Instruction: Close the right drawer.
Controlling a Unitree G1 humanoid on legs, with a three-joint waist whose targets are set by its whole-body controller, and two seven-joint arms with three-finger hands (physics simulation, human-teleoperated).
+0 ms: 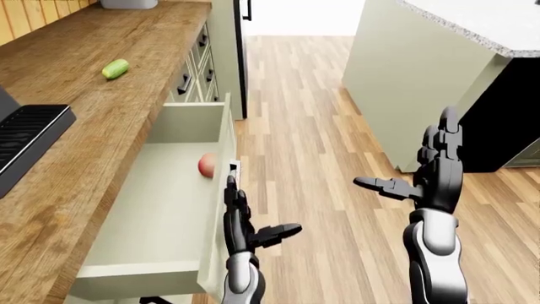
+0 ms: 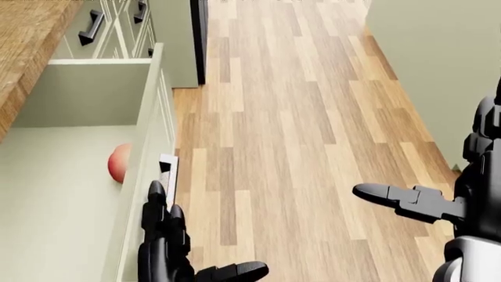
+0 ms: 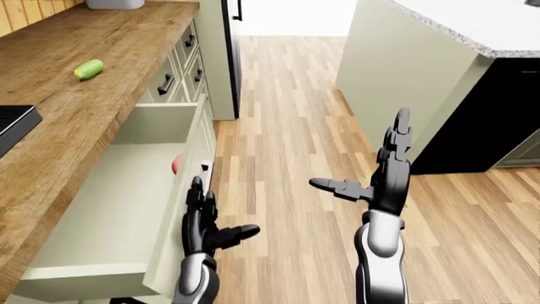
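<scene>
Pale-green drawer (image 1: 215, 190) open, apparently an apple (image 1: 207, 165) inside

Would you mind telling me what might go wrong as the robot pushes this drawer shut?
1. The left hand stands open at the top edge of the drawer front; fingers over that edge might get pinched against the counter.
2. The red fruit lies loose inside against the front panel; a quick push may send it rolling.
3. The right hand hangs away over the floor, so a one-handed push could skew the drawer.
</scene>
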